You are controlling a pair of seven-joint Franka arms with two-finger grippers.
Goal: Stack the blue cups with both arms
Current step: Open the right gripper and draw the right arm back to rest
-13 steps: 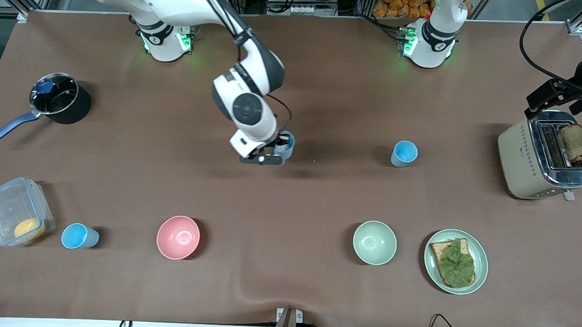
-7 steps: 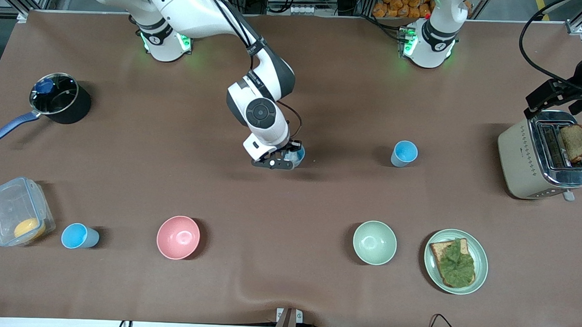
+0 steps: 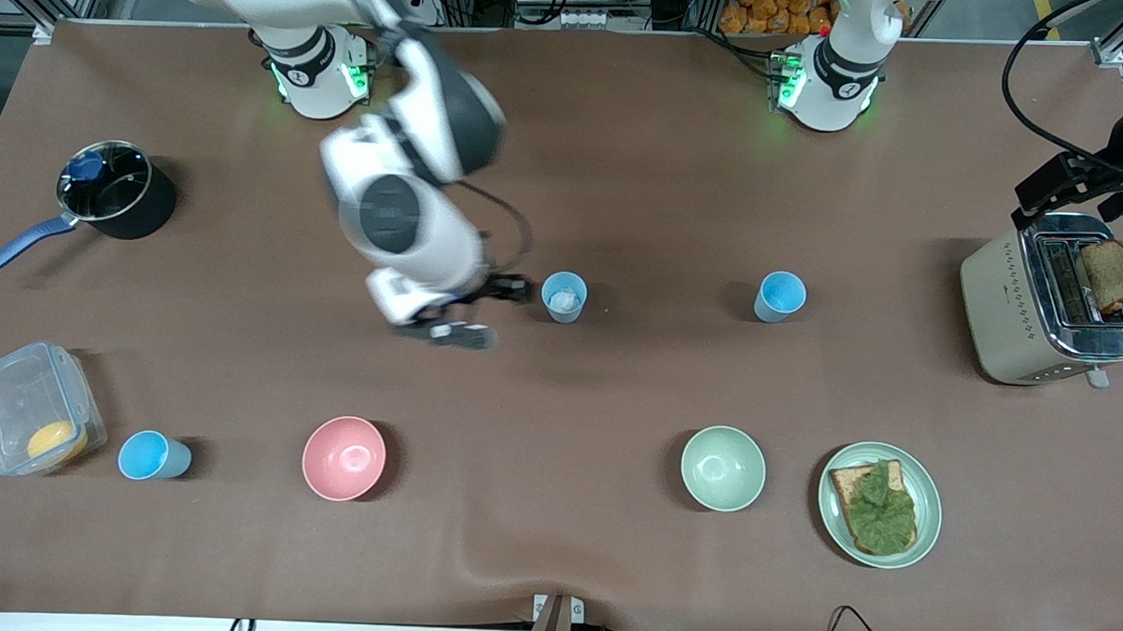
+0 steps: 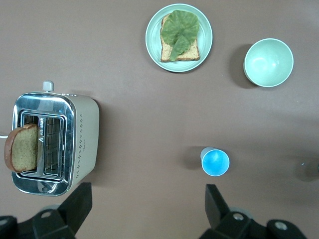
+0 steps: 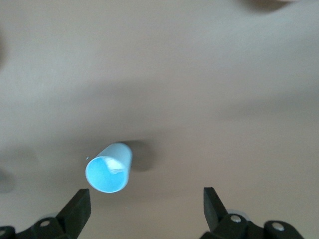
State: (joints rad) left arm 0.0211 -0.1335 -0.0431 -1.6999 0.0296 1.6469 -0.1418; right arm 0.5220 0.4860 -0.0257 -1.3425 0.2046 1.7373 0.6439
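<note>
Released, the lumpy blue cup (image 3: 563, 296) stands beside the open right end effector (image 3: 480, 311).

Three cups stand on the table (image 3: 623, 150): one with a lump (image 3: 563, 296) at mid-table, another (image 3: 780, 296) beside it toward the left arm's end, a third (image 3: 152, 456) nearer the camera, between a box (image 3: 33, 407) and a bowl (image 3: 344, 457). A toaster (image 3: 1048, 300) stands at the left arm's end.

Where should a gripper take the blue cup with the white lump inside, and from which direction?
Grip the cup with the white lump across its round rim, coming down from above. It stands upright and mouth-up with bare table all around, and the open right gripper is beside it.
</note>
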